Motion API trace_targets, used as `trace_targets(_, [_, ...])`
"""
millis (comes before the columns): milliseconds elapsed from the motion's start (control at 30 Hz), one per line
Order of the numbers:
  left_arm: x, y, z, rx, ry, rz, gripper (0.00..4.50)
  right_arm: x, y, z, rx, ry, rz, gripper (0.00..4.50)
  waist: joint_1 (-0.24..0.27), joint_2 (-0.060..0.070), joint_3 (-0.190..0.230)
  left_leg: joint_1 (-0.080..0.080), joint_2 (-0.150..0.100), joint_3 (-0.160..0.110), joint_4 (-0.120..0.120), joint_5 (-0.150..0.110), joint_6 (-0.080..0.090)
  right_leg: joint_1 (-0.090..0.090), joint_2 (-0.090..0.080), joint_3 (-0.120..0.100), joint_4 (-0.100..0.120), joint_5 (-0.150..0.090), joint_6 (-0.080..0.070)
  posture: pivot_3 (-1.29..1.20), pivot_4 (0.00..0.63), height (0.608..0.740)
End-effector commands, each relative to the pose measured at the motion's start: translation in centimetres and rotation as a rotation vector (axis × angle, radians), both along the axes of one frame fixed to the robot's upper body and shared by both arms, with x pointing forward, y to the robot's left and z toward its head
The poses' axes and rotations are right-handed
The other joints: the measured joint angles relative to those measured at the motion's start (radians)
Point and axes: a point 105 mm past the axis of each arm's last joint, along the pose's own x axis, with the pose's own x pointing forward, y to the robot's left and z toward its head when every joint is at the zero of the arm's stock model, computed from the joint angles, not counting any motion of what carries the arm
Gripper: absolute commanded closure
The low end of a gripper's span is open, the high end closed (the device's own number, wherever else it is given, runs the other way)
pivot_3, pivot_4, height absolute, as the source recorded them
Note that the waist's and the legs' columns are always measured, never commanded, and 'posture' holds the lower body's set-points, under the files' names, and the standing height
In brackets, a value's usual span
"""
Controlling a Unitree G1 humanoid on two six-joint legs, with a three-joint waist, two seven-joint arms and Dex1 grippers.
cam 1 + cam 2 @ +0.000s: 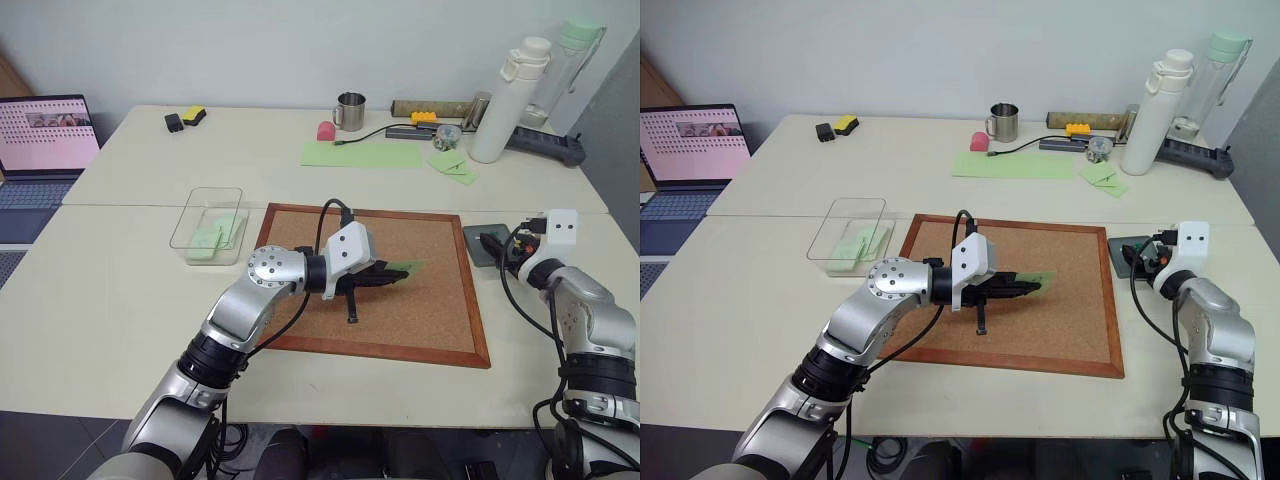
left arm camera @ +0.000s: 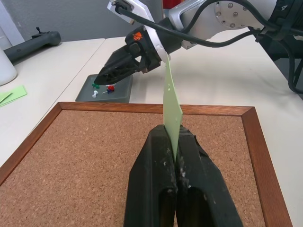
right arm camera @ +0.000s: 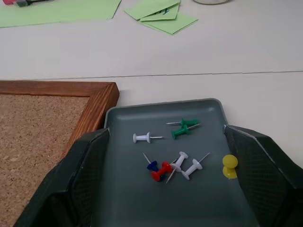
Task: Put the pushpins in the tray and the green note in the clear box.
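The right wrist view looks at a slant into the tray (image 3: 163, 189): a smooth dark-grey square with a low rim and rounded corners, lying just beside the wooden frame of the corkboard (image 3: 97, 101). Scattered in it are the pushpins (image 3: 165, 168), glossy plastic heads in white, green, red and blue with thin metal points, and a yellow one right beside one finger. The right gripper (image 3: 163, 213) has its ribbed black fingers spread wide on either side of the tray, holding nothing.

The left wrist view gives what the head views barely resolve: the left gripper (image 2: 175, 156) has its scuffed black fingers pressed together on the lower edge of the green note (image 2: 171, 101), a thin, flat slip of paper standing up edge-on above the grainy cork.

From the head, that note (image 1: 405, 268) hangs over the middle of the board, and the clear box (image 1: 210, 225), transparent with rounded corners, lies by the board's left edge with green paper inside.
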Motion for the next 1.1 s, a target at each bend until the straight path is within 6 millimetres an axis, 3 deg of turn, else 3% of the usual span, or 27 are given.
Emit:
trace_targets(33, [0.1,0.2,1.3,-0.034,-0.039,0.009,4.50,0.2,-0.2,0.2,0.034,-0.006,-0.002,0.44,0.001,0.000,0.000,0.000,0.000,0.000,0.000,0.000,0.000,0.000,0.000,0.000,0.000,0.000,0.000,0.00,0.150,0.740])
trace_targets(233, [0.6,0.5,1.5,-0.041,-0.045,0.035,4.50,0.2,-1.0,0.8,0.090,-0.029,-0.030,0.44,0.001,0.000,0.000,0.000,0.000,0.000,0.000,0.000,0.000,0.000,0.000,0.000,0.000,0.000,0.000,0.00,0.150,0.740])
trace_targets(367, [1.4,1.3,2.4,-0.065,-0.059,0.085,4.50,0.2,-0.2,3.8,0.002,-0.150,0.051,0.44,0.001,0.000,0.000,0.000,0.000,0.000,0.000,0.000,0.000,0.000,0.000,0.000,0.000,0.000,0.000,0.00,0.150,0.740])
trace_targets(433, [2.4,2.5,3.8,-0.123,-0.038,0.161,4.50,-0.1,1.0,5.5,-0.022,-0.211,0.133,0.44,0.000,0.001,0.001,0.000,0.000,0.000,0.000,0.000,0.000,0.000,0.000,0.000,0.000,0.000,0.000,0.00,0.150,0.740])
trace_targets(600, [4.3,7.2,6.2,-0.180,-0.023,0.358,4.50,-1.9,5.9,9.0,-0.022,-0.290,0.443,0.44,-0.010,0.001,0.001,0.000,0.001,-0.001,0.000,0.000,0.000,0.000,0.001,-0.001,0.000,0.000,0.000,0.00,0.150,0.740])
trace_targets(733, [5.3,14.5,6.8,-0.174,-0.035,0.667,4.50,-5.8,11.6,10.4,-0.017,-0.243,0.866,0.44,-0.020,0.001,0.001,0.000,0.001,-0.001,0.000,0.000,0.000,0.000,0.000,-0.001,-0.001,0.000,0.000,0.00,0.150,0.740])
trace_targets(867, [6.5,21.4,6.1,-0.155,-0.092,1.034,4.50,-8.2,14.7,11.4,-0.006,-0.213,1.075,0.44,-0.015,0.000,0.002,0.000,0.001,-0.004,0.000,0.000,0.000,0.000,0.000,-0.003,-0.001,0.000,0.000,0.00,0.150,0.740])
trace_targets(967, [7.1,23.8,4.9,-0.128,-0.084,1.170,4.50,-8.9,16.1,12.1,0.030,-0.208,1.144,0.44,-0.004,-0.002,0.003,-0.001,0.000,-0.005,0.001,0.000,0.000,0.001,0.000,-0.004,0.000,0.000,0.000,0.00,0.150,0.740])
trace_targets(1100, [8.1,23.7,3.3,-0.076,-0.083,1.232,4.50,-9.3,16.9,12.1,0.047,-0.199,1.162,0.44,0.011,-0.004,0.005,-0.001,0.000,-0.006,0.001,0.000,0.000,0.001,0.000,-0.005,-0.001,0.000,0.000,0.00,0.150,0.740])
